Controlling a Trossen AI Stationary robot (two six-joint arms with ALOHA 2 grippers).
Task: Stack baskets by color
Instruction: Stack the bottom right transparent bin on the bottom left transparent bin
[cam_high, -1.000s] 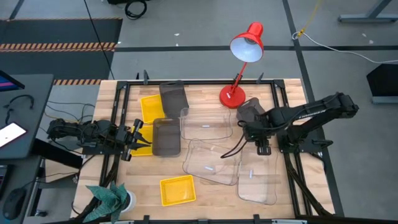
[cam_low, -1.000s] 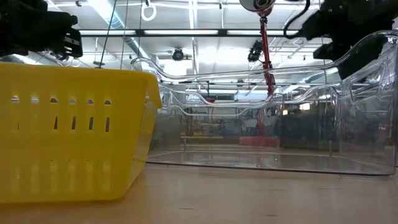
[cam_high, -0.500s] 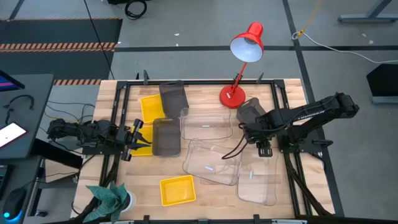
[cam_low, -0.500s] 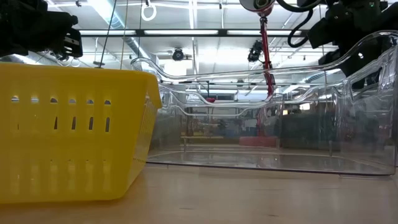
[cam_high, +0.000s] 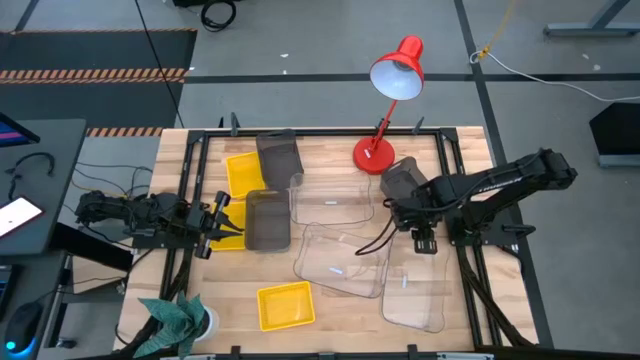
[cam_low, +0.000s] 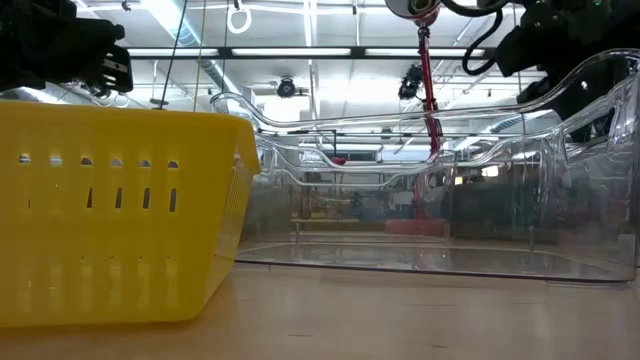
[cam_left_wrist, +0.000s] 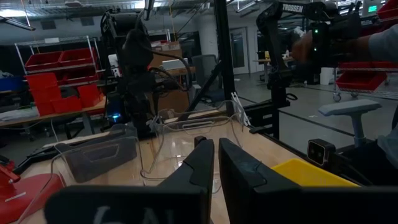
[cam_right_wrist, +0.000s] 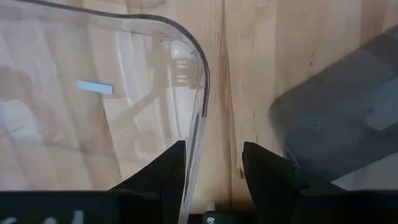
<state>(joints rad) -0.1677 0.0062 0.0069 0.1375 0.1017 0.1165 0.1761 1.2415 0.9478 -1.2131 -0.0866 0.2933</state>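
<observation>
**Straddling a clear rim: right gripper over the transparent baskets**

Hovering above the wood-plank table (cam_high: 330, 308), the right gripper (cam_high: 423, 240) has its two dark fingers (cam_right_wrist: 272, 175) partly open, one on each side of the thin curved rim of a clear basket (cam_right_wrist: 93, 99). Rim sits between the fingers; contact cannot be told. Nothing gripped.

Left gripper (cam_high: 216, 222) waits at the table's left edge, fingers (cam_left_wrist: 202, 165) drawn nearly together with only a narrow slit between, holding nothing.

Baskets, all shallow rectangular plastic with rounded corners:
- Clear, glossy, three: one at centre-rear (cam_high: 332, 200), one tilted in the middle (cam_high: 340, 262), one near the front right (cam_high: 415, 295). Their rims overlap. A small white label shows on a floor.
- Dark grey, smoky and translucent: one at the rear (cam_high: 279, 155), one just in front of it (cam_high: 267, 220), a third by the lamp base near the right arm (cam_high: 400, 178).
- Yellow, opaque, slotted side walls: one at rear left (cam_high: 243, 172), one at the front (cam_high: 286, 305), and a third partly under the left gripper (cam_high: 234, 235).

Red desk lamp (cam_high: 397, 70), round base, stands at the rear.
</observation>
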